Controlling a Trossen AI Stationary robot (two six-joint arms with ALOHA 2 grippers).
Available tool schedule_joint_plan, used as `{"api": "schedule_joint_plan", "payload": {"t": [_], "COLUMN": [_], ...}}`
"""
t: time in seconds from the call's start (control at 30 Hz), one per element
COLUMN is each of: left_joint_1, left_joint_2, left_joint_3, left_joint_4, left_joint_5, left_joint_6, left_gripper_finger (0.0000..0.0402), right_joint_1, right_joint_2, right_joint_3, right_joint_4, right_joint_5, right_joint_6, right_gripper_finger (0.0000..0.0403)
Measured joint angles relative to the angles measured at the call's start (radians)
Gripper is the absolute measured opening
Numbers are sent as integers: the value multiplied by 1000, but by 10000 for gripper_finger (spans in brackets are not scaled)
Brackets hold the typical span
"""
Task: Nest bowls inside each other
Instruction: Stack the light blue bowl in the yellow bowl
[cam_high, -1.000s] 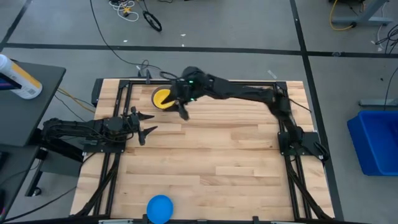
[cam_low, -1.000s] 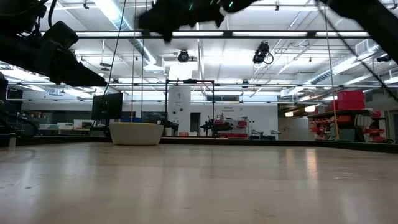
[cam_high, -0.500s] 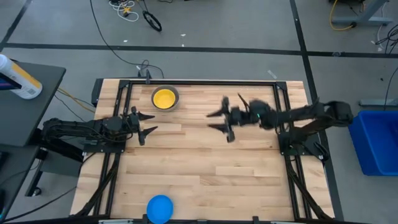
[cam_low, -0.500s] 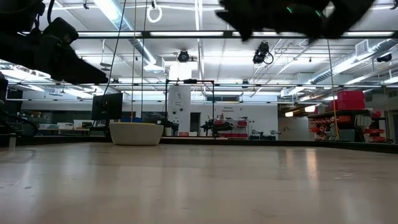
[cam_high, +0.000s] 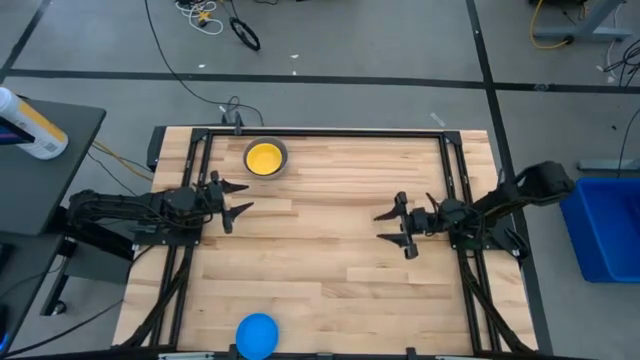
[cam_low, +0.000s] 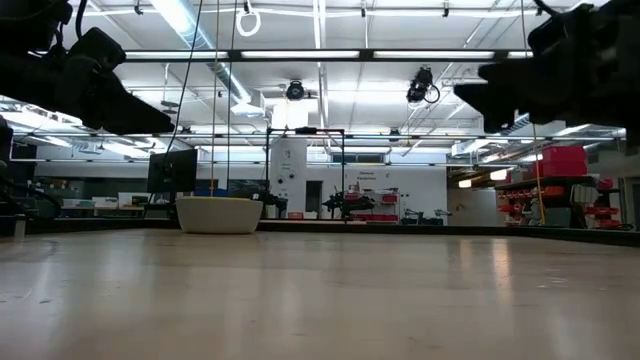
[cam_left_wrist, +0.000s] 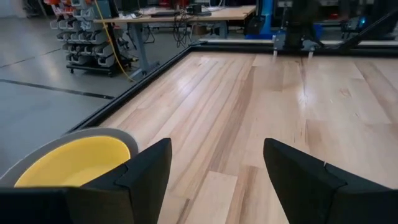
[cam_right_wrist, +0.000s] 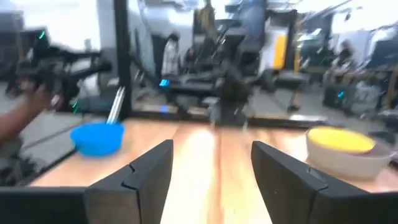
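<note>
A yellow bowl (cam_high: 264, 158) sits nested inside a grey bowl (cam_high: 283, 150) at the table's far left; the pair also shows in the left wrist view (cam_left_wrist: 74, 162) and the right wrist view (cam_right_wrist: 343, 144). A light blue bowl (cam_high: 257, 335) stands alone on its base at the near edge, also seen as the blue bowl (cam_right_wrist: 96, 137). My left gripper (cam_high: 236, 200) hovers open at the left, a little nearer than the nested pair. My right gripper (cam_high: 392, 226) hovers open at the right, far from every bowl. Neither has anything between its fingers.
Black frame rails (cam_high: 195, 190) run along the table's left, right and far sides. A blue bin (cam_high: 603, 228) stands off the right edge, and a white bottle (cam_high: 28, 124) stands on a dark side table at the left. The wide middle of the wooden table (cam_high: 320, 250) lies between the arms.
My right gripper has swept from over the nested yellow and grey bowls across the table toward the right edge and somewhat nearer, sinking as it went, and its fingers now point level toward the left. The bowls have stayed where they were.
</note>
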Motion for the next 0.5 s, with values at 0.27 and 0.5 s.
{"api": "schedule_joint_plan", "payload": {"t": [0.27, 0.5], "left_joint_1": [0, 0], "left_joint_2": [-19, -19], "left_joint_3": [-2, -10], "left_joint_4": [-17, -11], "left_joint_5": [4, 3], "left_joint_6": [-20, -23], "left_gripper_finger": [261, 261], "right_joint_1": [4, 4], "right_joint_2": [-248, -741], "right_joint_3": [-1, -1], "right_joint_4": [-288, -782], "right_joint_5": [-94, -98], "right_joint_6": [-35, -71], "right_gripper_finger": [234, 218]}}
